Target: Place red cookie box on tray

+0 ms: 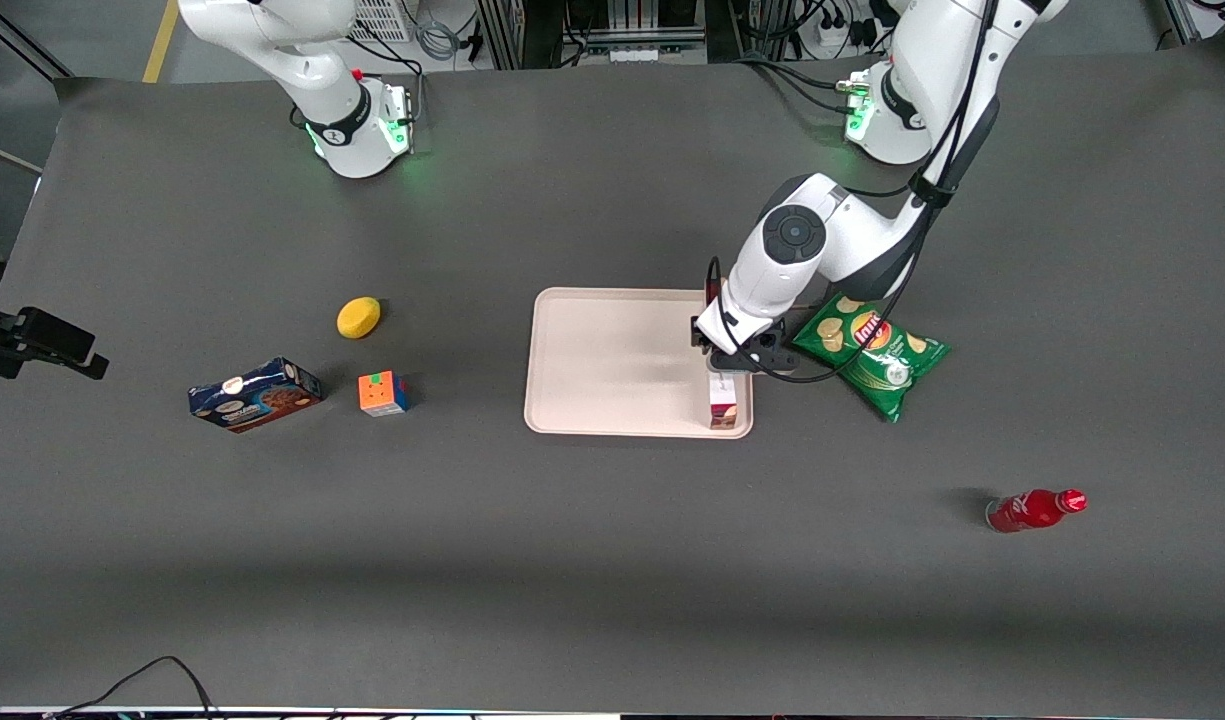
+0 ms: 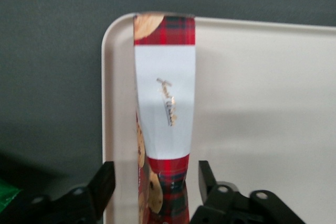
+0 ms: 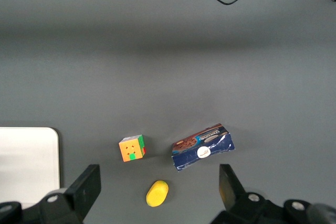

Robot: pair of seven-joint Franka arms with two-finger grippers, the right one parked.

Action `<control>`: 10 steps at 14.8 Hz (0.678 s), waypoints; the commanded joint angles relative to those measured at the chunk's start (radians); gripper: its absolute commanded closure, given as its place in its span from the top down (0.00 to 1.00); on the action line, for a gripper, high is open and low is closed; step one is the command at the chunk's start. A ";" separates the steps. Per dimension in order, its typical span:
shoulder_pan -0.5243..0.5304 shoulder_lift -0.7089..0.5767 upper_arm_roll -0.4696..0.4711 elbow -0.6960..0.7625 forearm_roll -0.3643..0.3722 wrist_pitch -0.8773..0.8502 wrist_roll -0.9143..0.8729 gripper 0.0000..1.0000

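The red box [image 2: 165, 119] already lies on the tray [image 2: 262, 103], between the open fingers of the gripper [image 2: 156, 192] and untouched by them; only withdrawal seems left.

In the front view, the left arm's wrist covers the gripper [image 1: 729, 368] and most of the red cookie box [image 1: 723, 406]; only a sliver of the box's far end and the end nearest the camera show, on the tray [image 1: 612, 360]. The arm also hides a corner of the tray and part of a green chip bag [image 1: 877, 355]. In the left wrist view, the box [image 2: 165, 114] and both fingers [image 2: 102, 184] are cut off by the picture's edge.
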 commanded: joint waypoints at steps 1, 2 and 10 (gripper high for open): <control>-0.003 -0.032 0.026 0.095 0.018 -0.113 0.057 1.00; -0.002 -0.046 0.052 0.139 0.017 -0.182 0.092 1.00; 0.028 -0.241 0.333 0.295 -0.126 -0.465 0.454 1.00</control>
